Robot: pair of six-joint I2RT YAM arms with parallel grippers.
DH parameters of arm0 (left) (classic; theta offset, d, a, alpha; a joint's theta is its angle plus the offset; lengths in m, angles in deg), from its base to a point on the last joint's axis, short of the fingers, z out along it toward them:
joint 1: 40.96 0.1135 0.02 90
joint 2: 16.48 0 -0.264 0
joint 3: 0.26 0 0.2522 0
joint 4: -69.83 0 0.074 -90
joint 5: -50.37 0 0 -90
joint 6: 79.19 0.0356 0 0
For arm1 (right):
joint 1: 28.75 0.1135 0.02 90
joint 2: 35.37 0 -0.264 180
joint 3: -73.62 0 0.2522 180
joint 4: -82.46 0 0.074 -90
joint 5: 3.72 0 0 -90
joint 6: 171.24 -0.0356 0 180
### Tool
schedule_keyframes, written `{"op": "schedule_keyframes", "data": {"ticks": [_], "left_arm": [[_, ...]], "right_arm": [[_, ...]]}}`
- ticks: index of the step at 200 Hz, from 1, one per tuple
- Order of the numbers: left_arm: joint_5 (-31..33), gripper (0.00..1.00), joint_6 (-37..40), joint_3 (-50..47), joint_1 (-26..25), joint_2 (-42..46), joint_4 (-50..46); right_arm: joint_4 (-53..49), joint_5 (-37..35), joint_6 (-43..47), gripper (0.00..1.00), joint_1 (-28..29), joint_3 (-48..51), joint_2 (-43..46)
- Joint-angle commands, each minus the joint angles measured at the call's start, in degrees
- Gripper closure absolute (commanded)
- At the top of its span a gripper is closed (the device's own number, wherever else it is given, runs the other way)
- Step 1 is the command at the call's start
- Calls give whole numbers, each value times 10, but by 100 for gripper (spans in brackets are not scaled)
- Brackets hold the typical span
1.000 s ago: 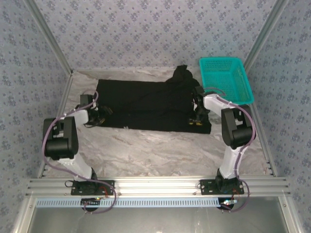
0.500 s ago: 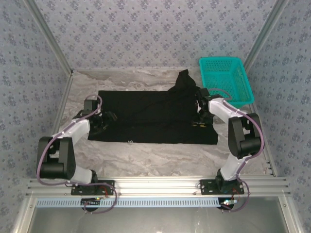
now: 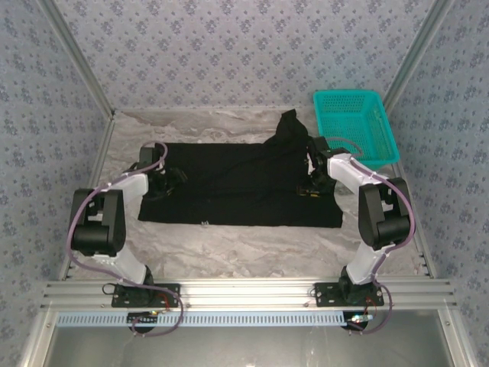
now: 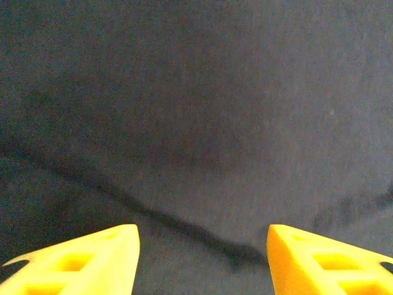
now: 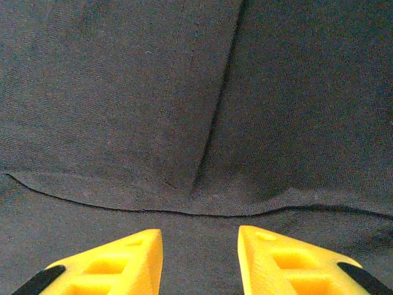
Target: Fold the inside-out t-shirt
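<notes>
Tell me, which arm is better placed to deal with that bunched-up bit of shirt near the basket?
Right, probably. The right claw hangs open over the t-shirt at its right end, just short of the raised bunch by the basket; the left claw is at the opposite end.

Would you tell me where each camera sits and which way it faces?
Top external: above and behind the bases, looking down on table, t-shirt and basket; both arms show.
Left wrist: on the left arm, facing the t-shirt closely; left gripper open.
Right wrist: on the right arm, facing a t-shirt fold; right gripper open.
Shared: all see the t-shirt.
</notes>
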Motion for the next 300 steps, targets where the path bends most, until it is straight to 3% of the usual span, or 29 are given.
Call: {"op": "schedule_keyframes", "data": {"ticks": [1, 31, 68, 108, 191, 238, 300], "left_arm": [[17, 43, 14, 37, 5, -25, 31], [2, 43, 18, 86, 4, -28, 8], [65, 43, 14, 5, 3, 73, -72], [69, 42, 19, -61, 3, 110, -111], [42, 42, 16, -20, 4, 28, -63], [34, 42, 19, 10, 5, 24, -76], [37, 42, 20, -1, 7, 37, -78]], "right_arm": [[-5, 1, 11, 61, 5, -29, -1], [-11, -3, 12, 61, 8, -28, 5], [-8, -1, 10, 61, 8, -2, 24], [1, 2, 12, 60, 10, -8, 7], [1, 8, 13, 60, 16, -8, -2], [-1, 6, 9, 60, 19, -9, 1], [118, 111, -25, 58, 128, 15, 22]]}}
